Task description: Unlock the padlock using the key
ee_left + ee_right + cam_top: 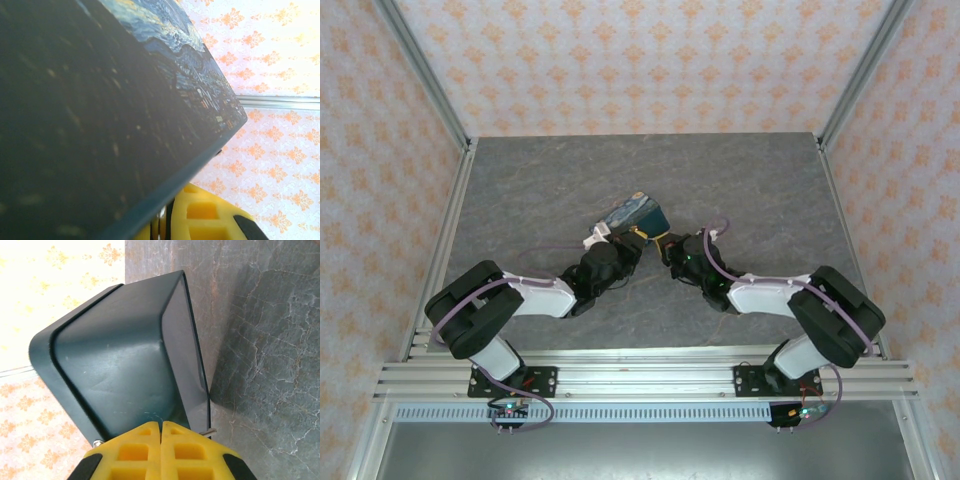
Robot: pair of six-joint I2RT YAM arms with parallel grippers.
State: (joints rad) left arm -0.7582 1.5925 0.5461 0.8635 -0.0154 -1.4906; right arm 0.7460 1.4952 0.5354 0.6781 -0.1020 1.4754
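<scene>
Padlock [641, 233] barely a brass glint at the near side of the painted box [638, 213], mid-surface [520, 190], between both pincers, left pincer [630, 244] closed beside the box, contents unclear, right pincer [161, 432] pressed together at its teal side

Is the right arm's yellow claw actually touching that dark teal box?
Cannot tell. In the right wrist view the shut right gripper overlaps the lower edge of the teal box, hiding any contact or gap.

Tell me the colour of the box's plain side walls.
Dark teal, with no pattern on them. The box shows it best in the right wrist view.
</scene>
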